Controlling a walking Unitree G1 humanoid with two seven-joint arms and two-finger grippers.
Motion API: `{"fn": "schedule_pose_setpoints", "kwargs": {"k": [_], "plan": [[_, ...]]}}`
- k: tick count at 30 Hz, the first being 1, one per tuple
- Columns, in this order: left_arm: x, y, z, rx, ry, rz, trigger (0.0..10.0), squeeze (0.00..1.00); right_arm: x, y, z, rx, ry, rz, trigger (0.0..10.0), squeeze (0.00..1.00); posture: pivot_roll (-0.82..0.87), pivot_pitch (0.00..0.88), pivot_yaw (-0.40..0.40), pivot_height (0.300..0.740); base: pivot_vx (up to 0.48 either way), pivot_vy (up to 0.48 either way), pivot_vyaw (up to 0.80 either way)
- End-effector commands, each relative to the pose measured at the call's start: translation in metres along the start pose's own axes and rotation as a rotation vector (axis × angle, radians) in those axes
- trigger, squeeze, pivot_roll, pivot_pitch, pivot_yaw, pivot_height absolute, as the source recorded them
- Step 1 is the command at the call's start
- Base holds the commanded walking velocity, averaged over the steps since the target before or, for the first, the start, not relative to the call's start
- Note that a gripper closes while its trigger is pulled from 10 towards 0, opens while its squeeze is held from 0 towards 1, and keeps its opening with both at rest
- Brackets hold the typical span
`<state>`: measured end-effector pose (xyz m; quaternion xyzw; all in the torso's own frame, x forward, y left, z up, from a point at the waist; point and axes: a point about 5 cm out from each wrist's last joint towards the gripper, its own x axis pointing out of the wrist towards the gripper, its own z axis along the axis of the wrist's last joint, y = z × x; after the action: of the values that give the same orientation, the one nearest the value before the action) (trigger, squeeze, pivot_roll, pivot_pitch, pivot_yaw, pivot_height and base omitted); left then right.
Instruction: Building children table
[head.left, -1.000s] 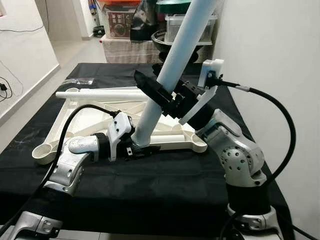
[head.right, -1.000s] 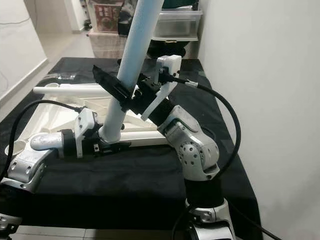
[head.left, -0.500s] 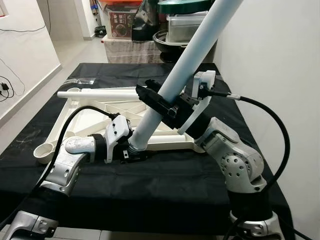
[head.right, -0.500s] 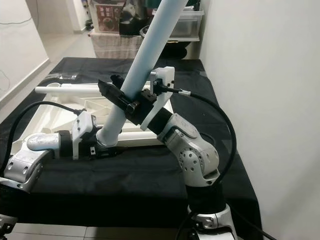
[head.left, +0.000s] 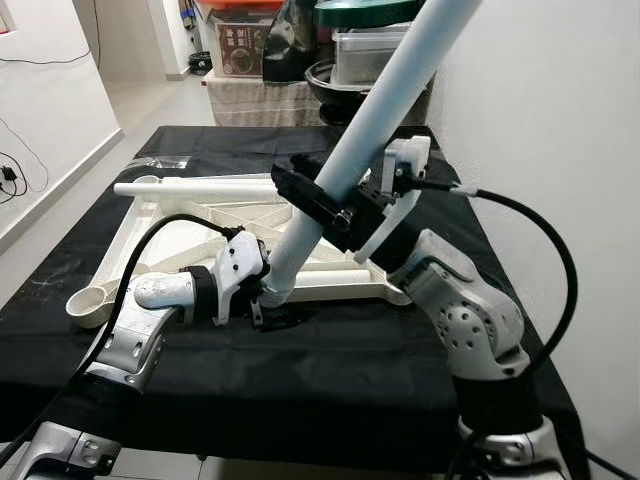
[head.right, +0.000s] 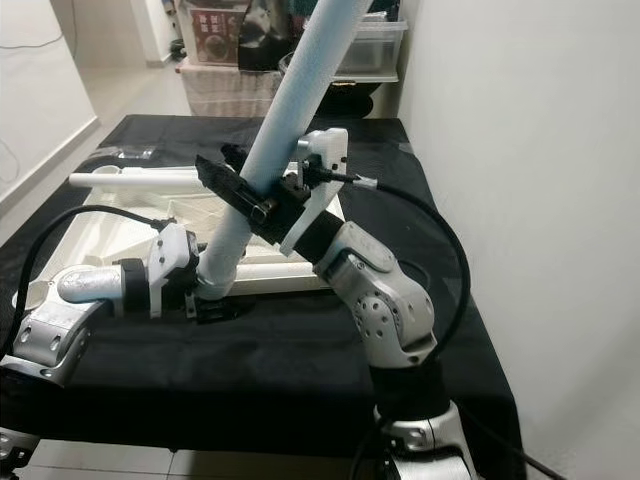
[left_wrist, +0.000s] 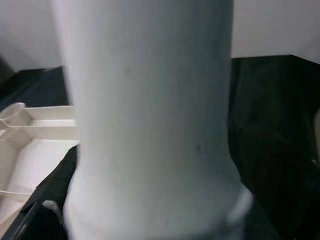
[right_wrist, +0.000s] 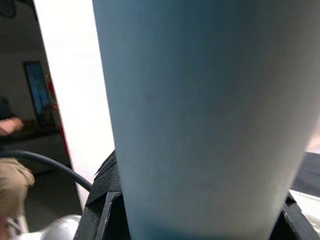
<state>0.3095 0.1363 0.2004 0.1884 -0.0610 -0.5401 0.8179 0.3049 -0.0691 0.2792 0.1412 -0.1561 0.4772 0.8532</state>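
Both jaws clamped on the leg (head.left: 395, 85), left gripper (head.left: 268, 300) low, right gripper (head.left: 320, 200) above; square the leg over the tabletop (head.left: 170, 235) socket before pressing.

Both head views look forward and down from above the near edge of the black-covered table (head.left: 330, 390), sharing the upturned tabletop (head.left: 175, 235) and slanting pale leg (head.left: 385, 105). Each wrist view faces that leg (left_wrist: 150, 125) from very close; the left one also catches the tabletop's corner (left_wrist: 22, 117).
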Motion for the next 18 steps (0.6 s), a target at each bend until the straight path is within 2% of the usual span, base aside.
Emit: {"fn": "schedule_pose_setpoints", "kwargs": {"k": [1,2,3,4,5,6,7,8,9,10,12,13,15,18], "plan": [[-0.003,0.004,0.008,0.024,-0.036,0.064,10.0,1.0,-0.005,-0.02,0.003,-0.082,0.018,-0.093,0.0,0.0,-0.03,0.0,0.002,0.74,0.0,0.0,0.0],[-0.003,0.004,0.008,0.024,-0.036,0.064,10.0,1.0,-0.005,-0.02,0.003,-0.082,0.018,-0.093,0.0,0.0,-0.03,0.0,0.002,0.74,0.0,0.0,0.0],[-0.006,0.004,0.008,0.019,-0.04,0.102,10.0,1.0,-0.008,-0.032,0.005,-0.116,0.031,-0.161,0.0,0.0,-0.03,0.0,0.001,0.74,0.0,0.0,0.0],[-0.006,0.004,0.008,0.019,-0.04,0.102,10.0,1.0,-0.008,-0.032,0.005,-0.116,0.031,-0.161,0.0,0.0,-0.03,0.0,0.001,0.74,0.0,0.0,0.0],[-0.009,0.003,0.009,0.005,-0.052,0.128,10.0,0.99,-0.011,-0.044,0.008,-0.152,0.04,-0.233,0.0,0.0,-0.03,0.0,-0.002,0.74,0.0,0.0,0.0],[-0.009,0.003,0.009,0.005,-0.052,0.128,10.0,0.99,-0.011,-0.044,0.008,-0.152,0.04,-0.233,0.0,0.0,-0.03,0.0,-0.002,0.74,0.0,0.0,0.0],[-0.012,0.001,0.009,-0.01,-0.064,0.145,10.0,0.0,-0.014,-0.052,0.009,-0.179,0.046,-0.285,0.0,0.0,-0.02,0.0,-0.003,0.74,0.0,0.0,0.0],[-0.012,0.001,0.009,-0.01,-0.064,0.145,10.0,0.0,-0.014,-0.052,0.009,-0.179,0.046,-0.285,0.0,0.0,-0.02,0.0,-0.003,0.74,0.0,0.0,0.0],[-0.014,-0.006,0.006,-0.018,-0.066,0.159,10.0,0.0,-0.018,-0.063,0.01,-0.223,0.058,-0.353,0.0,0.0,-0.02,0.0,-0.009,0.74,0.0,0.0,0.0],[-0.014,-0.006,0.006,-0.018,-0.066,0.159,10.0,0.0,-0.018,-0.063,0.01,-0.223,0.058,-0.353,0.0,0.0,-0.02,0.0,-0.009,0.74,0.0,0.0,0.0],[-0.016,-0.016,0.002,-0.05,-0.071,0.185,10.0,0.0,-0.024,-0.076,0.01,-0.284,0.07,-0.467,0.0,0.0,-0.01,0.0,-0.017,0.74,0.0,0.0,0.0],[-0.017,-0.023,-0.003,-0.083,-0.069,0.216,10.0,0.0,-0.027,-0.081,0.007,-0.348,0.093,-0.51,0.0,0.0,0.0,0.0,-0.018,0.74,0.0,0.0,0.0],[-0.017,-0.031,-0.01,-0.125,-0.059,0.262,10.0,0.0,-0.03,-0.086,0.0,-0.432,0.136,-0.543,0.0,0.0,0.0,0.0,-0.021,0.74,0.0,0.0,0.0],[-0.017,-0.034,-0.012,-0.133,-0.053,0.277,10.0,0.0,-0.031,-0.087,-0.003,-0.456,0.152,-0.547,0.0,0.0,0.0,0.0,-0.021,0.74,0.0,0.0,0.0]]}}
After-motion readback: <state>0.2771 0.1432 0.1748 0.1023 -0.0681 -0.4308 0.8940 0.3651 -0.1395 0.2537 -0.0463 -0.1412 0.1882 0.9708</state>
